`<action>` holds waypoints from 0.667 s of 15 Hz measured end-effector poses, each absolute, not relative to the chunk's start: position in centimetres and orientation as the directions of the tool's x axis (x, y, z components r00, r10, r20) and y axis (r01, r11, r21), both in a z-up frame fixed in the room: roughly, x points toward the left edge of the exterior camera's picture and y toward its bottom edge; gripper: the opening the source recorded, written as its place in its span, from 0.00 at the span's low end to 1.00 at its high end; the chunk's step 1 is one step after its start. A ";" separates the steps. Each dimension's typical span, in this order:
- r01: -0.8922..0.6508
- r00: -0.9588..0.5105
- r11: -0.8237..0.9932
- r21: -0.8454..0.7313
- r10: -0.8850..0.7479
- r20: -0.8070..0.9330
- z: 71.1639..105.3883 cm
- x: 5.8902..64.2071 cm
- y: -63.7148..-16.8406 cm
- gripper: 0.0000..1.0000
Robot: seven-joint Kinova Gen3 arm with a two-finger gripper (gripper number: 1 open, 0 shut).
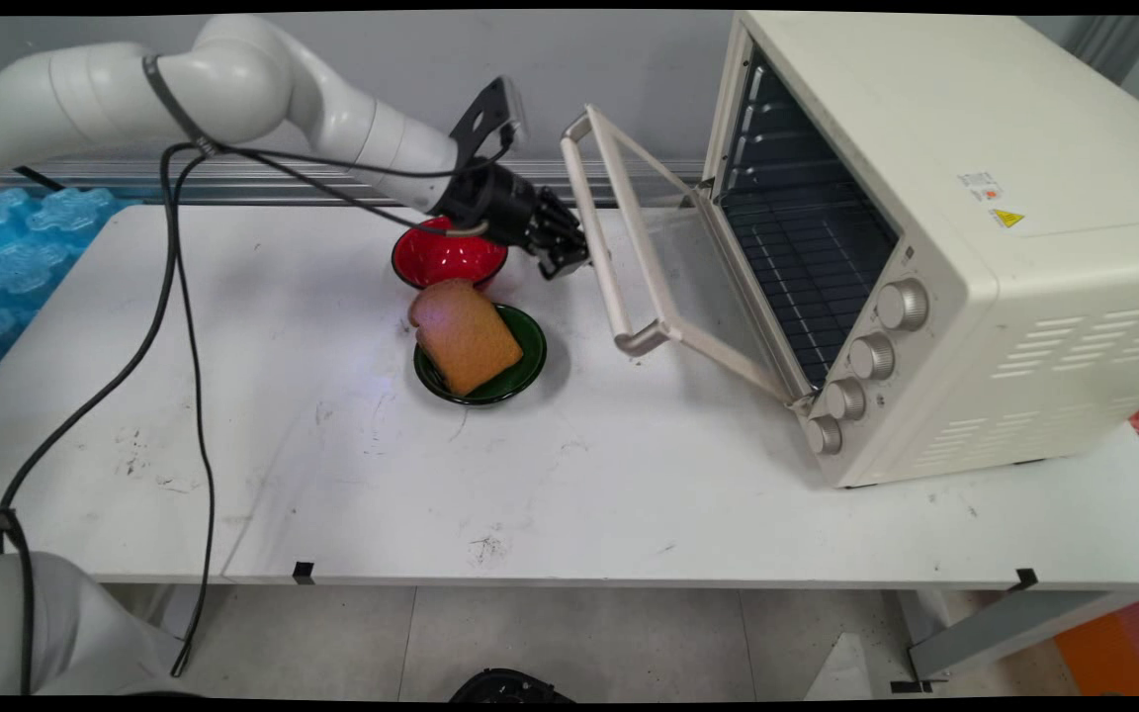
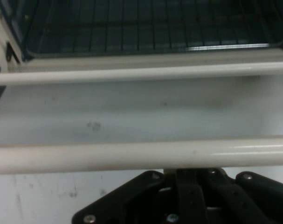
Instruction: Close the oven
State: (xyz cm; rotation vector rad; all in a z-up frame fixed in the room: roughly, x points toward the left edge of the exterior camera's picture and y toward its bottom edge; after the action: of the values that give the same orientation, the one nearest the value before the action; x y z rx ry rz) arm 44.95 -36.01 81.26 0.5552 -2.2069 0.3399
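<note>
The desk ran bare along its near edge, scuffed and marked. Further in stood a green plate with a slice of toast lying tilted across it, one end overhanging the rim toward a red bowl just behind. The bowl was partly covered by the arm's wrist, but what showed of its inside was empty.

The gripper was above the desk just right of the bowl, pointing at the toaster oven and close against the handle of its door. The door hung partly open, slanting up and out from its hinge at the oven's bottom. From the hand's camera the handle bar crossed straight over the black linkage and covered everything above it. So it could not be told whether the gripper was wide, narrow or closed on the bar, nor whether it touched the bar at all.

Beyond the bar the door's glass and the wire rack inside the oven showed, with nothing visible on the rack. Four knobs lined the oven's front. Black cables drooped from the arm across the desk's left side.
</note>
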 end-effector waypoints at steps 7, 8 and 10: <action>-0.474 -0.560 0.877 -0.074 -0.235 0.795 84.2 42.0 -38.7 0.00; -0.472 -0.558 0.878 -0.077 -0.230 0.797 84.6 41.7 -39.1 0.00; -0.469 -0.556 0.880 -0.079 -0.224 0.801 85.2 41.1 -39.7 0.00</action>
State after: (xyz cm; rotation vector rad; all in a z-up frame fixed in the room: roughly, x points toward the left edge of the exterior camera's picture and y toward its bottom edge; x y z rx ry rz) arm 41.11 -39.67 85.16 0.4975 -2.1742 0.3575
